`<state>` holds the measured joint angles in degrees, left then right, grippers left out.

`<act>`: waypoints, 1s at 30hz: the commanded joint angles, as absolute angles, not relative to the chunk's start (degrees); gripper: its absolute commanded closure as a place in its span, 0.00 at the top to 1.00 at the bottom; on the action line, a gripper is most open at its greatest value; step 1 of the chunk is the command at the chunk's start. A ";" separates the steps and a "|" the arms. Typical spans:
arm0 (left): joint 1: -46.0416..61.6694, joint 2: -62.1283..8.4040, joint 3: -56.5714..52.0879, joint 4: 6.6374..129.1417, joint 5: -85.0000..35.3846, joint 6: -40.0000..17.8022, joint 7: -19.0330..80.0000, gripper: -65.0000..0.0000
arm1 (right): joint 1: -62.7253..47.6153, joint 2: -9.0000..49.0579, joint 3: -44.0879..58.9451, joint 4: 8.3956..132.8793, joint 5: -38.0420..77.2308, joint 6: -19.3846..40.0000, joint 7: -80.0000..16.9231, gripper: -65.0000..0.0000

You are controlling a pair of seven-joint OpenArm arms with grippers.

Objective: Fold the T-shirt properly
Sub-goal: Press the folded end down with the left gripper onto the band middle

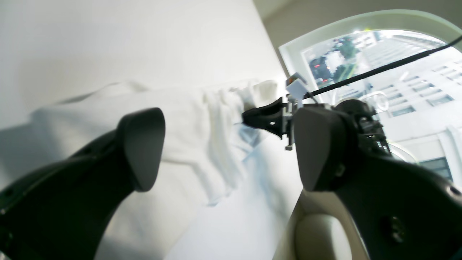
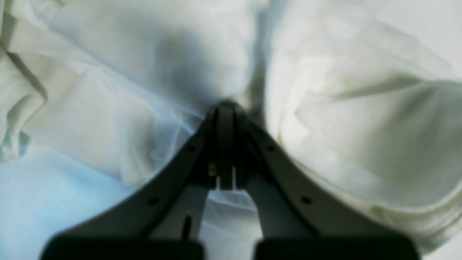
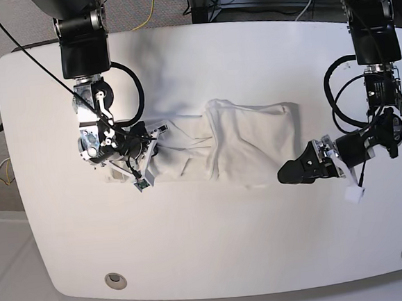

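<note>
White cloth of the T-shirt lies beyond the left gripper, whose jaws stand wide apart, holding nothing. From the right wrist, the right gripper is clenched on a fold of that shirt. In the base view the shirt lies bunched mid-table, its long axis running left to right between the arms.
</note>
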<state>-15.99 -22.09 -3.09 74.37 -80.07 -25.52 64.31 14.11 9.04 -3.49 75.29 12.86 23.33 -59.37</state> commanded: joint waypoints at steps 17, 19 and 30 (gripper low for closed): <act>-11.65 -20.35 -1.01 75.56 -73.89 -32.57 60.09 0.39 | 13.76 9.01 -3.74 75.03 11.12 23.34 -64.13 0.00; -11.74 -20.35 -0.31 75.91 -72.48 -32.57 60.09 0.14 | 13.76 9.01 -3.74 75.03 11.12 23.34 -64.66 0.00; -13.41 -20.26 1.19 77.67 -71.08 -32.75 59.91 0.07 | 13.76 9.01 -3.74 75.12 11.12 23.34 -64.92 0.00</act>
<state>-12.19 -19.79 1.43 76.75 -69.84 -32.23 60.77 14.22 8.78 -3.49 75.40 12.86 23.33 -60.47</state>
